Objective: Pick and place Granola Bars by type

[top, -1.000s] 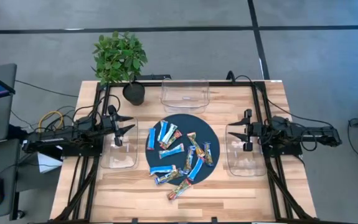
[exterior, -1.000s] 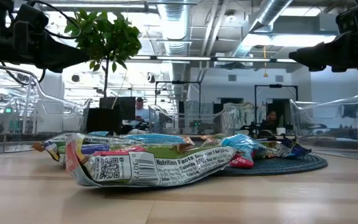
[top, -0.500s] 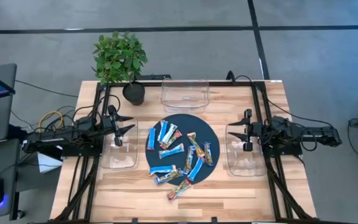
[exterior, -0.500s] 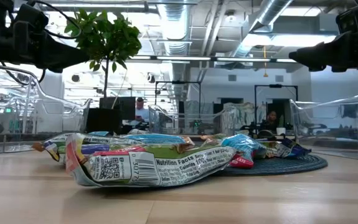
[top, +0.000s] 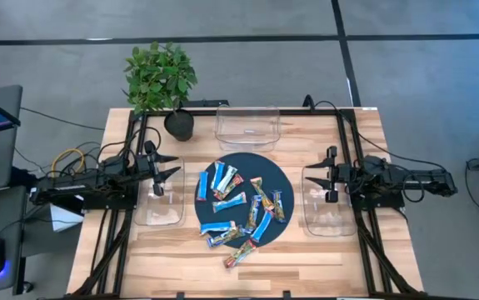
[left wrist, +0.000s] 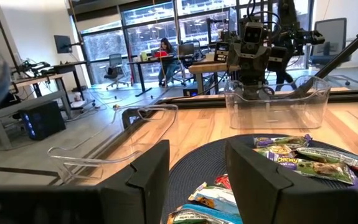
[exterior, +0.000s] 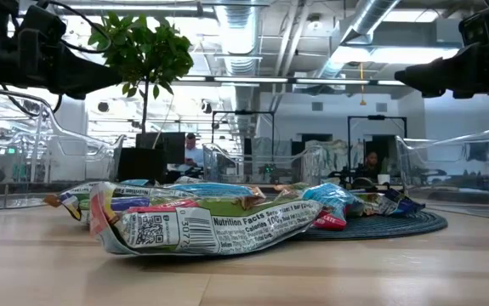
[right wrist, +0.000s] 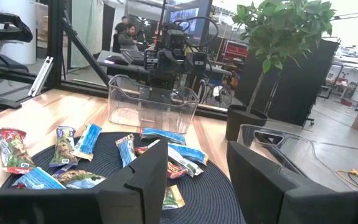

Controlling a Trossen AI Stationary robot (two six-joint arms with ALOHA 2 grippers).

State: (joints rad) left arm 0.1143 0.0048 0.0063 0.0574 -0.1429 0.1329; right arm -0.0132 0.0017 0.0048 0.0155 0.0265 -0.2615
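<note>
Three clear bins [top: 246, 127] are set around the dark mat [top: 244, 197] of granola bars [top: 241, 208]; a potted plant [top: 161, 79] is stood at the table's far-left corner. Both claws, left [top: 171, 171] and right [top: 314, 177], are held open and empty above the side bins.

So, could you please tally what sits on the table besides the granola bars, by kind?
Clear bins: 3
Dark round mat: 1
Potted plant: 1
Total: 5

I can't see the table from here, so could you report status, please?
Both claws, left and right, open, empty. Granola bars unsorted on mat. Nothing in the way.
</note>
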